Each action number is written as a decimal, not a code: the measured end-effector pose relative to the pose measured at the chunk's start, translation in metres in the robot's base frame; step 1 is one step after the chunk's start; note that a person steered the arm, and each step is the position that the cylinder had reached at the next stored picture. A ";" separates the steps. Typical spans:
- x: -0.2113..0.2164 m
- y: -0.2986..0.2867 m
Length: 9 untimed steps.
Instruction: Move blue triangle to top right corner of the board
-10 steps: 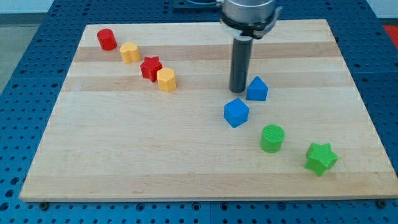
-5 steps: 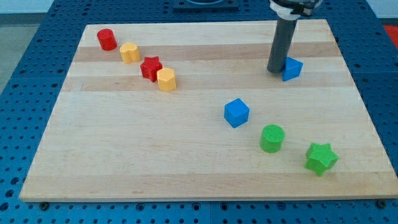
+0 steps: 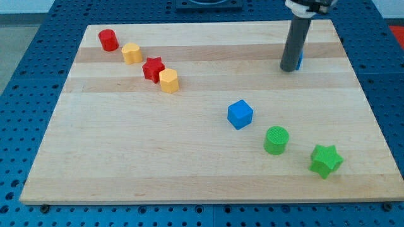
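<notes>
The rod's tip [image 3: 290, 69], an end effector with no jaws to open or close, touched the mostly hidden blue triangular block [image 3: 299, 60] near the wooden worktop's [image 3: 189, 157] top-right corner, leaving a short push.

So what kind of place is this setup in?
Probably a robotics lab bench: a wooden board sits on a blue perforated table, my tip rests against the mostly hidden blue triangle.
</notes>
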<state>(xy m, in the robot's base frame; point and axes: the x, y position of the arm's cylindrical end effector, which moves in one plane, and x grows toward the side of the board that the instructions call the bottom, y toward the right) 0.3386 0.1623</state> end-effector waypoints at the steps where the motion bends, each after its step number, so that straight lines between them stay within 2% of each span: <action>1: 0.012 -0.002; 2: 0.043 0.001; 3: 0.026 0.032; 5: -0.046 0.040; 6: -0.023 0.036; 7: 0.003 -0.007; 8: -0.017 -0.029; 9: -0.034 0.003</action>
<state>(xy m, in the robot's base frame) 0.3042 0.1652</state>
